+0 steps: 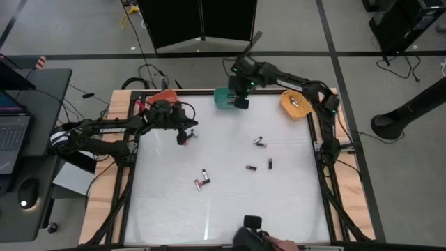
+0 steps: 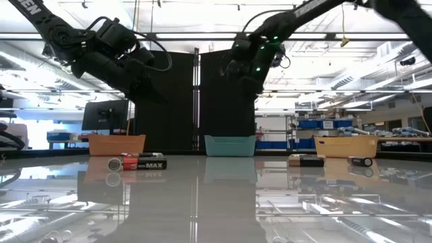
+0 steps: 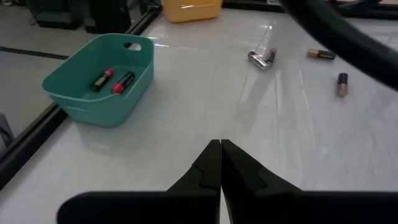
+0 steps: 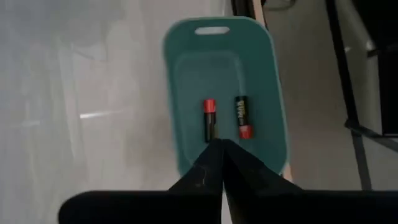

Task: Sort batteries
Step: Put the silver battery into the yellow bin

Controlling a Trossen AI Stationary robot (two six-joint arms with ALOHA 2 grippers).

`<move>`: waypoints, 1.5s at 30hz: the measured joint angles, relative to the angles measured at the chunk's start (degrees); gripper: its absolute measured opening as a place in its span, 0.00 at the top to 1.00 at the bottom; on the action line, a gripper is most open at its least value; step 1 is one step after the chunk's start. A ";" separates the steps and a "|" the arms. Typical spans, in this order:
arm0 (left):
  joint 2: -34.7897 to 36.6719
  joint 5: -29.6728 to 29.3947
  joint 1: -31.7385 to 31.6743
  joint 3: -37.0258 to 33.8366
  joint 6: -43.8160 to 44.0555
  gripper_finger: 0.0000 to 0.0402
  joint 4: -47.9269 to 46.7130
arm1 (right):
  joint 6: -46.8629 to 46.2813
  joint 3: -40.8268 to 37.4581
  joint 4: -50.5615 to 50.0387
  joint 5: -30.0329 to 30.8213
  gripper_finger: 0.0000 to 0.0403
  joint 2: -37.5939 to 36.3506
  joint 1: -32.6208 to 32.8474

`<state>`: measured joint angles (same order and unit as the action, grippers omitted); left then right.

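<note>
Several small batteries lie on their sides on the white table (image 1: 209, 216): a pair (image 1: 259, 141), two single ones (image 1: 251, 167) (image 1: 270, 164), a group of three nearer the near edge (image 1: 202, 183) and more by my left gripper. Two black batteries with red ends (image 4: 209, 121) (image 4: 242, 117) lie on the floor of the teal bin (image 4: 277, 106). My right gripper (image 4: 219, 145) hangs shut above this bin and holds nothing. My left gripper (image 3: 221, 146) is shut and held above the table's left part (image 1: 185, 132), next to the orange bin (image 1: 162, 96).
Three bins stand along the far edge: orange (image 2: 116, 144) at the left, teal (image 2: 230, 145) in the middle, yellow (image 2: 345, 145) at the right. A dark frame runs round the table. A person's hand (image 1: 282, 244) shows at the near edge.
</note>
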<state>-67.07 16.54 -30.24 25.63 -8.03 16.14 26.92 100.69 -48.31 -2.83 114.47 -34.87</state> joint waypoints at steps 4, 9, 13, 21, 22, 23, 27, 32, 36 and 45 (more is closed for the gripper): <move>-0.01 0.31 1.68 2.58 -3.24 0.97 -5.50 | -1.86 -12.94 10.16 -1.31 0.98 -8.66 2.01; -0.02 0.44 5.92 6.05 -10.78 0.97 -13.74 | -7.15 -29.62 23.78 -1.33 0.97 -19.38 6.03; -0.02 0.49 9.31 8.28 -13.45 0.97 -18.21 | -11.57 -40.88 34.10 -0.20 0.98 -27.15 10.25; -2.22 4.38 14.73 11.82 -12.90 0.98 -26.25 | -18.41 -54.31 44.69 2.33 0.97 -37.33 16.84; -3.24 4.43 15.44 12.66 -12.81 0.98 -26.92 | -19.11 -55.00 44.96 3.23 0.97 -38.07 17.50; -4.44 4.41 16.11 13.49 -12.80 0.98 -27.86 | -19.53 -55.55 45.15 4.28 0.97 -38.67 18.13; -10.81 3.57 18.54 17.45 -12.75 0.98 -29.76 | -20.72 -56.61 45.30 7.58 0.97 -40.03 20.30; -16.82 3.89 20.79 21.74 -13.93 0.97 -36.66 | -22.33 -57.46 45.46 9.30 0.97 -40.47 22.21; -19.30 3.87 22.88 22.88 -16.00 0.95 -38.90 | -23.29 -58.14 45.28 9.38 0.97 -40.45 23.43; -21.99 1.27 28.47 22.86 -21.76 0.75 -36.50 | -23.98 -58.24 45.28 11.34 0.97 -40.45 25.13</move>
<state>-89.06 17.82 -1.77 48.49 -29.79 -20.36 2.94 42.46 -3.03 8.51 74.02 -9.74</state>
